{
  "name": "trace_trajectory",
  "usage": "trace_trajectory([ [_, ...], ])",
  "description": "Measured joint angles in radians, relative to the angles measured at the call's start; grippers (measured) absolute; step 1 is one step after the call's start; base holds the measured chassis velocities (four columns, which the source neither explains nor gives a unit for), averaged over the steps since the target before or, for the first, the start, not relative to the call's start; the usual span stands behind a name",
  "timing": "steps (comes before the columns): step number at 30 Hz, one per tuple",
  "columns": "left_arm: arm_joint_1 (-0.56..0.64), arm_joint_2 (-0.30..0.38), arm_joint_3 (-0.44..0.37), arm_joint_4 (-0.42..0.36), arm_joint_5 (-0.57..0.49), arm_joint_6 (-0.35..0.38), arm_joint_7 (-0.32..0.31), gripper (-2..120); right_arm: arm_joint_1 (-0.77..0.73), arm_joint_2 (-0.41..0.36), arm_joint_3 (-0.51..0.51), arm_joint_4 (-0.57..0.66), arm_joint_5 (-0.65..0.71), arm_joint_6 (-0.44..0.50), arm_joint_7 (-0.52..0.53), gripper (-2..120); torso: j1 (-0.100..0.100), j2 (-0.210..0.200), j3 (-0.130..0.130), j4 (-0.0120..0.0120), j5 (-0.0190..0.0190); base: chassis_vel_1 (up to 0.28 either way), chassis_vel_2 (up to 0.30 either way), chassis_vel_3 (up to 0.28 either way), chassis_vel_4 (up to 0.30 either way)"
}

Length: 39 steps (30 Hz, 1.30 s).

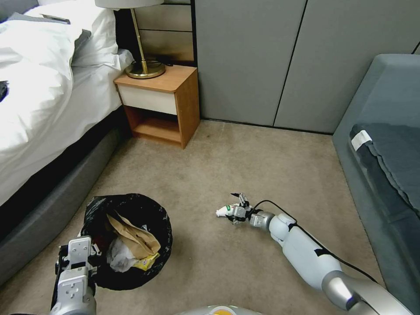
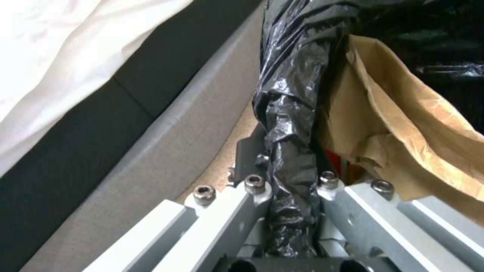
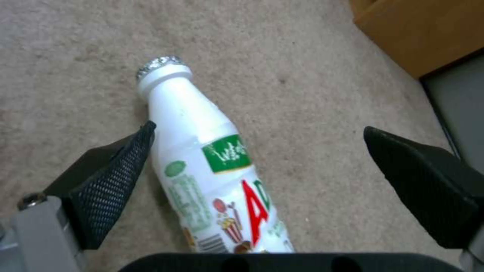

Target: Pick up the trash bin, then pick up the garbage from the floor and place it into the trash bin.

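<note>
White, foil-capped bottle [image 3: 211, 166], green-red label

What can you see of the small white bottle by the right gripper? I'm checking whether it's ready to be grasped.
The bottle is small, white plastic, with a foil-sealed mouth and a narrow neck. Its label carries a green patch, red letters, a popcorn picture and a barcode. It lies on its side on the beige carpet, intact. The right gripper straddles it with jaws open; one mesh-textured pad sits against or very near its shoulder, the other stands well clear.
</note>
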Motion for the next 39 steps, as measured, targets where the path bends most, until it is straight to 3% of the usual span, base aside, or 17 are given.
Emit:
trace_trajectory([
  [15, 0.007, 0.000, 0.005, 0.007, 0.025, -0.009, 0.000, 1, 0.032, 0.016, 0.010, -0.091, 0.025, 0.054, -0.064, 100, 0.000, 0.000, 0.000, 0.0000, 0.0000, 0.000, 0.000, 0.000, 0.000],
  [22, 0.015, 0.000, 0.004, 0.013, 0.040, -0.014, -0.001, 1, 0.064, 0.034, 0.034, -0.180, 0.108, 0.074, -0.174, 100, 0.000, 0.000, 0.000, 0.0001, 0.0000, 0.000, 0.000, 0.000, 0.000],
  [39, 0.030, 0.000, 0.012, 0.011, 0.062, -0.026, -0.003, 1, 0.083, 0.038, 0.054, -0.226, 0.154, 0.052, -0.188, 100, 0.000, 0.000, 0.000, 0.0000, 0.0000, 0.000, 0.000, 0.000, 0.000],
])
